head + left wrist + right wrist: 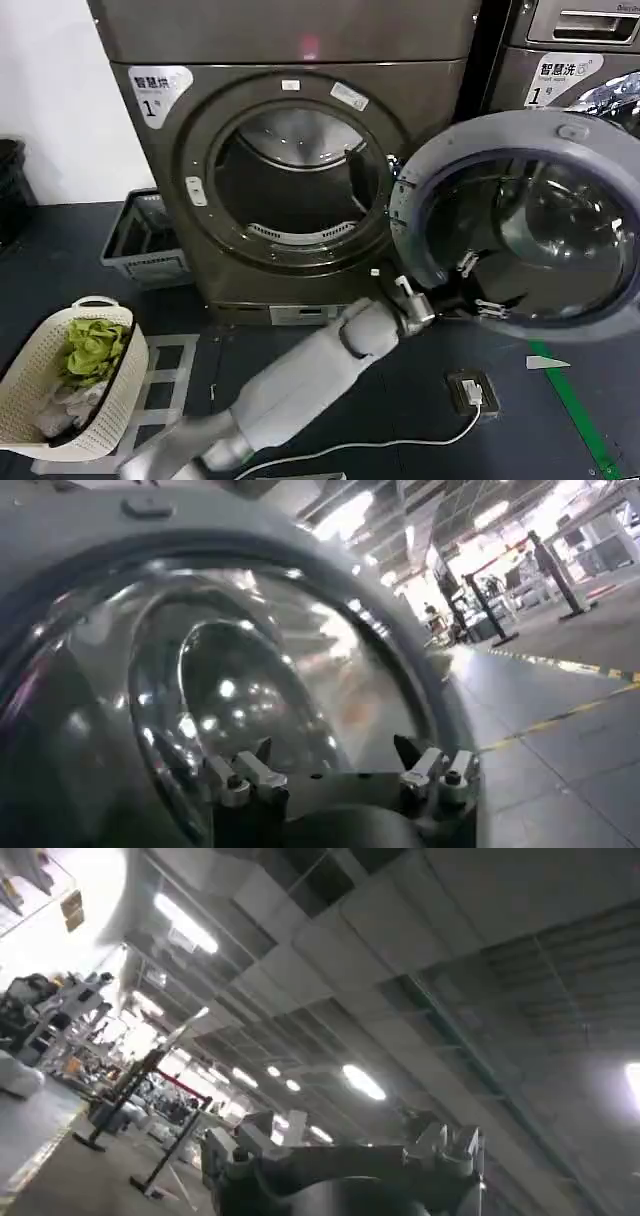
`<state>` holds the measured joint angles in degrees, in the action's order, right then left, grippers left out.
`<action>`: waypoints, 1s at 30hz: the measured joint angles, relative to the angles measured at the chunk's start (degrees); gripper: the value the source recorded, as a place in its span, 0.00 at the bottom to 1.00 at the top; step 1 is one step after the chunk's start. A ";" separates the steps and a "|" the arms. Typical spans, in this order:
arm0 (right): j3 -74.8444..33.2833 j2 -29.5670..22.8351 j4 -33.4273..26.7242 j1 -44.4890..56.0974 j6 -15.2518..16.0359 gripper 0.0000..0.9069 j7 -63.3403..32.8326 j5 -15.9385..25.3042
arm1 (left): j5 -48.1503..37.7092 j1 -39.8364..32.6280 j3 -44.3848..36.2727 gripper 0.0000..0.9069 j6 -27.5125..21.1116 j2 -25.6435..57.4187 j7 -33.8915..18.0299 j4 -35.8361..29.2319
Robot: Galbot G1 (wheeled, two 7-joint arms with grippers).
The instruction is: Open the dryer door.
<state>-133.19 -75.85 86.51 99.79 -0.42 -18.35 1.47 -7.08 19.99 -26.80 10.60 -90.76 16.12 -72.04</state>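
Dryer door (pixel 520 225) hangs wide open; left gripper (pixel 478 285) (fingers spread, gripping nothing) sits against its glass.

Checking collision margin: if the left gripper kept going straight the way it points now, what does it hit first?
Most likely the glass bowl of the open dryer door; the left gripper, fingers open, points straight at it, apparently close, though depth is unclear.

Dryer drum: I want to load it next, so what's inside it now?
Through the open dryer door, the drum shows bare metal walls and no laundry. Its lowest front part is hidden behind the opening's rim. The left gripper is at the door.
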 joint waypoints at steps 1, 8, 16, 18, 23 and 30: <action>-0.09 0.19 -0.26 0.09 -0.01 1.00 0.08 0.01 | 0.00 0.00 0.01 1.00 -0.03 -0.05 0.03 0.03; -0.93 4.02 -5.43 0.97 -0.66 1.00 0.30 1.89 | 0.77 1.82 -0.49 1.00 -2.73 3.48 0.96 -4.12; 2.16 7.36 -8.11 -0.59 -1.56 1.00 1.62 0.19 | 7.89 5.33 -0.21 1.00 4.26 19.15 4.56 -20.04; 2.83 8.23 -8.81 -1.00 -2.11 1.00 1.67 0.22 | 9.57 5.11 -0.53 1.00 7.41 23.70 6.49 -23.36; 4.75 9.79 -10.24 -2.05 -3.20 1.00 2.30 0.26 | 18.87 3.40 -2.00 1.00 14.02 34.96 9.59 -28.84; 7.50 11.65 -10.96 -3.77 -3.44 1.00 3.70 -0.17 | 34.76 1.76 -3.04 1.00 25.99 52.23 9.82 -30.81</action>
<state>-125.68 -64.19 75.56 96.02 -3.86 -14.65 1.30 27.68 21.75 -29.84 36.59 -38.52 25.94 -102.85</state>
